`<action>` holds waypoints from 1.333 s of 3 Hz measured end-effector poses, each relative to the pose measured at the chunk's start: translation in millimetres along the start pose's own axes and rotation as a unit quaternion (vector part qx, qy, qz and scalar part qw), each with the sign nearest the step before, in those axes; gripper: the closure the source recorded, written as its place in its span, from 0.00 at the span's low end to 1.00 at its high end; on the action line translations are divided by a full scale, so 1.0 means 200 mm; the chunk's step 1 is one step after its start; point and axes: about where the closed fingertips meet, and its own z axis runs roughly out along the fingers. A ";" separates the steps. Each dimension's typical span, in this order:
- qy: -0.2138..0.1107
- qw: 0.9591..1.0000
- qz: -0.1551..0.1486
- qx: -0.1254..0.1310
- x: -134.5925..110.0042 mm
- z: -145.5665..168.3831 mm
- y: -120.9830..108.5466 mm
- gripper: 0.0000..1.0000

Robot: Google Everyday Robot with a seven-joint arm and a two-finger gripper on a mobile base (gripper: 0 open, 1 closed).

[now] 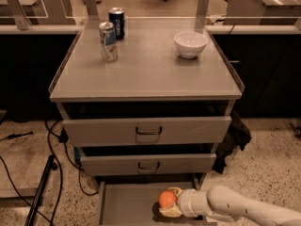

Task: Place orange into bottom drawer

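Note:
The orange is small, round and bright. It sits between the fingers of my gripper, low over the flat grey floor of the bottom drawer. That drawer is pulled out at the foot of the grey cabinet. My white arm reaches in from the lower right. The gripper is shut on the orange, with one finger above it and one below. The orange casts a dark shadow on the drawer floor right under it.
The two upper drawers with dark loop handles are slightly open above. On the cabinet top stand a silver can, a blue can and a white bowl. Cables and a dark bar lie on the floor at left.

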 end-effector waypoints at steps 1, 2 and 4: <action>-0.013 1.000 -0.017 0.014 0.13 0.12 -0.06 1.00; -0.035 0.999 -0.035 0.006 0.24 0.30 -0.09 1.00; -0.064 0.996 -0.052 -0.041 0.37 0.63 -0.20 1.00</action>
